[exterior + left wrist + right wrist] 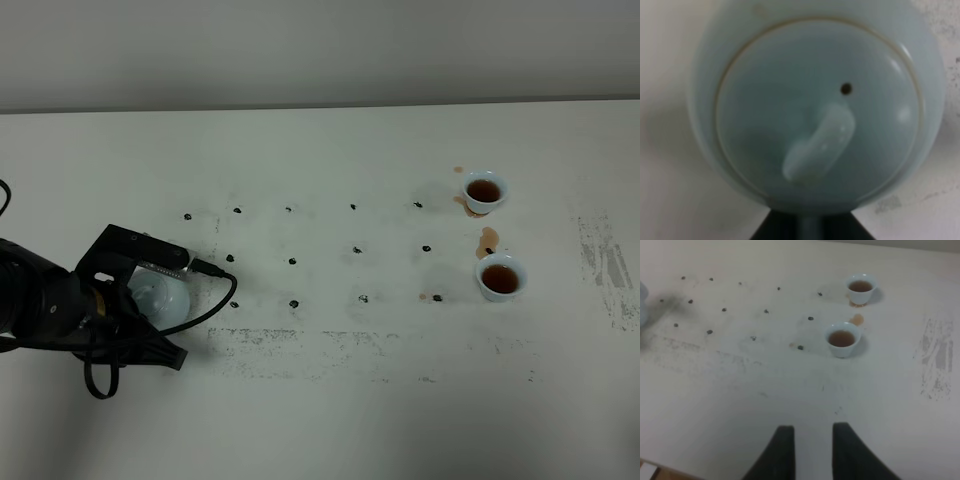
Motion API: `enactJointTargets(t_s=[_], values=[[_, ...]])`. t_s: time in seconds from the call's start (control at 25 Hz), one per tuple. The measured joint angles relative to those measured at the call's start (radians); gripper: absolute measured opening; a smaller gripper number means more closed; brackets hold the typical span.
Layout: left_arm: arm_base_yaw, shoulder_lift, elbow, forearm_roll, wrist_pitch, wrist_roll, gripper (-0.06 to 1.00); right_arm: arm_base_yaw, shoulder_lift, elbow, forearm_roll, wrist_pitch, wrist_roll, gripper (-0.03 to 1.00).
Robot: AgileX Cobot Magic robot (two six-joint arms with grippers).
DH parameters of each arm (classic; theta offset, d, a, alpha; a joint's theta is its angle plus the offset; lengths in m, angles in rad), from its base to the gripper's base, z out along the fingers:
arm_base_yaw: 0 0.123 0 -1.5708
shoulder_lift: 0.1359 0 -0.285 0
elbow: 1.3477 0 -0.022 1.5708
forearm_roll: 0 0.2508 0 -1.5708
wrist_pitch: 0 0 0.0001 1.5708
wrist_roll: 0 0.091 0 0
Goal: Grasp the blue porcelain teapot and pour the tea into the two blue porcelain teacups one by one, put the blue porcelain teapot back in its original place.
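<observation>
surface [330, 420]: white and flat, it fills most of the exterior high view and bears every mark listed here.
black dots [293, 261]: small dark spots set in rows on the surface, a regular grid across its middle.
brown stains [487, 238]: tea-coloured splashes on the surface, to the right of the black dots; one small drop [422, 296] lies close to the dots' lowest row.
grey scuffs [605, 262]: worn, streaky patches on the surface, far right of the black dots.
smudged band [300, 345]: faint dark speckling running just below the dots' lowest row.
wall [320, 50]: plain pale grey, beyond the surface's far edge.
</observation>
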Motion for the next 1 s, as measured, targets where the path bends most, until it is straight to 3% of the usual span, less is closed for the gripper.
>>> enactJointTargets(t_s=[1.0], values=[[0.000,0.025,-0.001,0.026,-0.046,0.000,0.09,0.000,0.000,0.000,0.000,0.000,0.000,0.22]])
